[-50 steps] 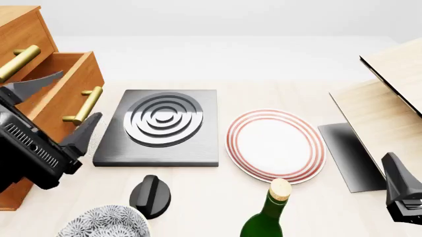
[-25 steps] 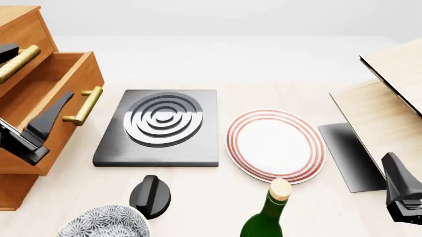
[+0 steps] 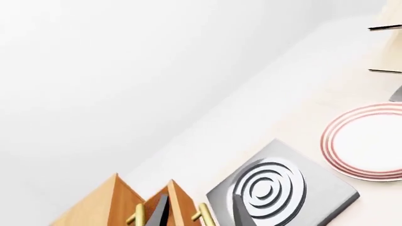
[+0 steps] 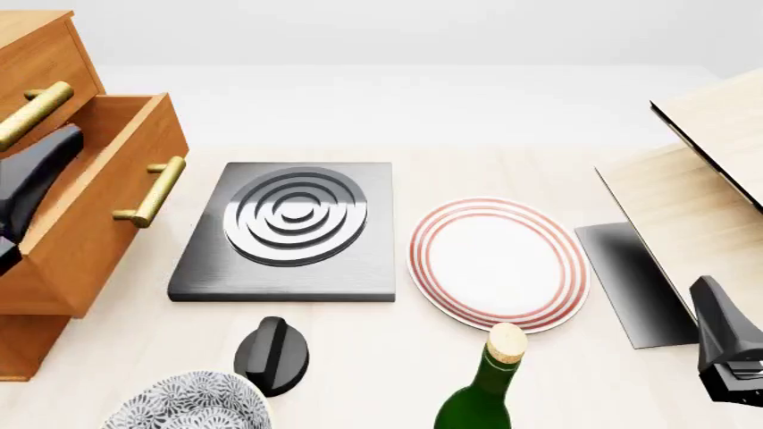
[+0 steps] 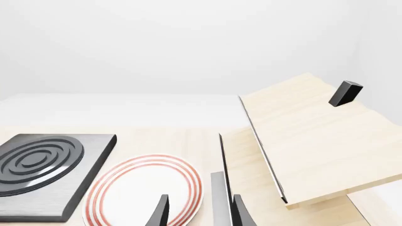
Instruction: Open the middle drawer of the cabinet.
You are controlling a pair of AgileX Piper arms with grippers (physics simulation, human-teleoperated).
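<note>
Table [image 4: 477,170] was light wood, backdrop plain white. Landmark: stove plate [image 4: 292,228], near mid-table.

Cabinet [image 4: 36,54] stood left of the stove plate, at the table's left edge. Middle drawer [image 4: 102,192] was pulled out toward the stove plate, its brass handle [image 4: 153,192] just beside the plate's left edge, not touching. Top drawer handle [image 4: 34,112] sat above and further left.

Pale wood box [image 4: 703,179] was well right of the stove plate, lid raised, with a dark panel [image 4: 632,281] on the table at its foot.

Red-ringed plate [image 4: 498,264] lay just right of the stove plate, small gap between. Green corked bottle [image 4: 487,384] stood in front of that plate. Patterned bowl [image 4: 185,407] and black knob [image 4: 272,355] sat in front of the stove plate, bowl cut off by the frame.

Left gripper [image 3: 197,212]: fingers apart, nothing between them, clear of the handle; one dark finger [image 4: 34,174] showed over the drawer's left part.

Right gripper [image 5: 199,212]: fingers parted, holding nothing, far right of the stove plate, near the box.

Nothing stood between drawer front and stove plate.
</note>
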